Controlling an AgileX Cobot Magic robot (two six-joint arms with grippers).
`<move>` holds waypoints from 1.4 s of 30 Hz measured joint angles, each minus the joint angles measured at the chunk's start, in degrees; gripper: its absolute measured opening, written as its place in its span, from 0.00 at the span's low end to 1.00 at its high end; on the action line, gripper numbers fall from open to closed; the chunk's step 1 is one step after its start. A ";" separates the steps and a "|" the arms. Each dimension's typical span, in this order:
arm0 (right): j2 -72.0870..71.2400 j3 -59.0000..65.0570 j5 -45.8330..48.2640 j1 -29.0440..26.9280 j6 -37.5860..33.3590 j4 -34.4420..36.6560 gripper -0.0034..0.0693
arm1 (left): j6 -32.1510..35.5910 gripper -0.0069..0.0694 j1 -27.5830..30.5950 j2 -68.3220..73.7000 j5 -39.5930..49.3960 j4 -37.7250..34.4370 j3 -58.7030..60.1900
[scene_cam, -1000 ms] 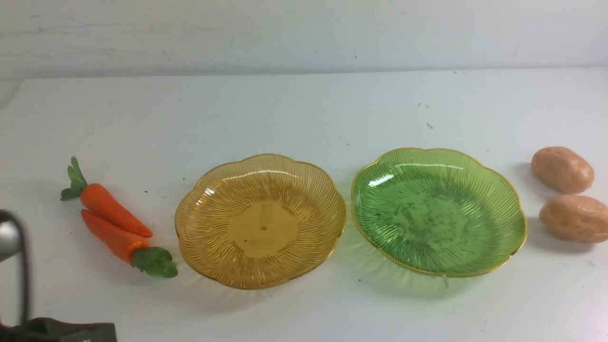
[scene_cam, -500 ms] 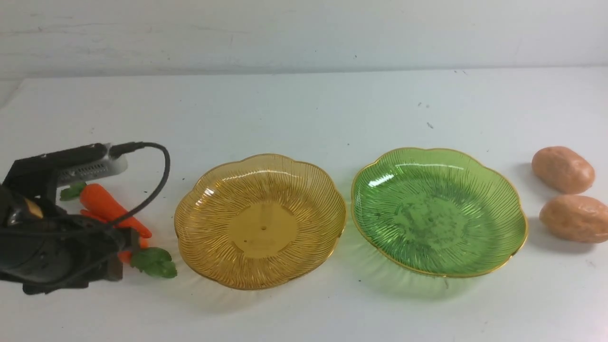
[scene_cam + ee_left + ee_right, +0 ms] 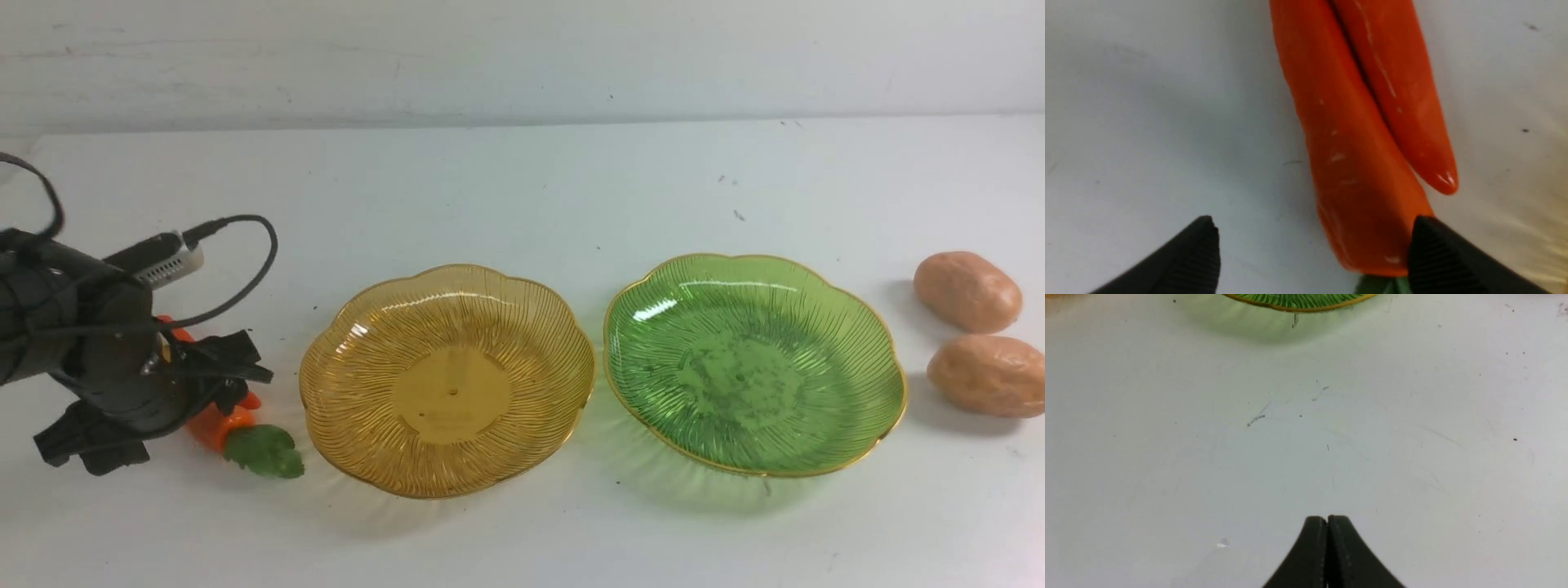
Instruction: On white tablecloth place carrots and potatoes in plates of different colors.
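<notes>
Amber plate (image 3: 446,380) and green plate (image 3: 753,363) at mid-frame are both empty, so nothing is placed yet. The carrots (image 3: 214,425) lie at lower left on the white tablecloth (image 3: 522,196) beneath the left jaws, which are spread wide and grasp nothing. The potatoes (image 3: 967,291) wait at far right, and the right jaws are clenched empty.

- Carrots: 2, at the left, side by side and touching: near carrot (image 3: 1339,163), far carrot (image 3: 1400,102). Front view shows only bits of orange and 1 green top.
- Potatoes: 2, at the right: far potato (image 3: 967,291), near potato (image 3: 989,376).
- Plates: 2, in the middle: amber plate (image 3: 447,380) ×1 on the left, green plate (image 3: 753,363) ×1 on the right.
- Cloth (image 3: 522,188): 1, white, under everything.
- Grippers: 2: left gripper (image 3: 1314,228), right gripper (image 3: 1327,522).
</notes>
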 joint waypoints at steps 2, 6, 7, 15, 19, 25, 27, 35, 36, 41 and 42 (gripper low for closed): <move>0.00 0.00 0.00 0.02 -0.41 0.38 0.03 | -2.06 0.83 0.00 2.93 -1.48 2.28 -0.06; 0.00 0.00 0.00 0.02 -0.52 0.50 0.03 | -3.30 0.83 0.00 6.91 -3.81 3.86 -0.12; 0.00 0.00 0.00 0.02 -0.59 0.50 0.03 | -3.35 0.83 0.00 7.66 -4.49 4.05 -0.12; 0.00 0.00 0.00 0.02 -0.77 0.50 0.03 | 4.18 0.46 0.00 7.27 4.79 4.09 -0.49; 0.00 0.00 0.00 0.02 -0.93 0.50 0.03 | 13.58 0.14 0.00 1.21 15.50 4.09 -0.49; 0.00 0.00 -0.50 0.02 -0.93 0.50 0.03 | 29.05 0.10 -0.26 -12.79 20.61 -7.12 -0.91; 0.00 0.00 -0.86 0.02 -0.93 0.50 0.03 | 36.84 0.10 -1.81 -15.61 21.55 -15.38 -2.59; 0.00 0.00 -1.95 0.02 -0.93 0.68 0.03 | 50.56 0.10 -12.43 -8.89 17.21 -32.40 -14.00; 0.00 0.00 -1.95 0.02 -0.93 0.68 0.03 | 50.80 0.10 -13.19 -7.48 15.86 -32.51 -15.09; 0.00 0.00 -1.95 0.02 -0.93 0.68 0.03 | 50.96 0.10 -14.92 -0.89 11.19 -33.04 -17.08; 0.00 0.00 -1.95 0.02 -0.93 0.68 0.03 | 51.01 0.10 -14.92 0.07 10.57 -33.10 -17.08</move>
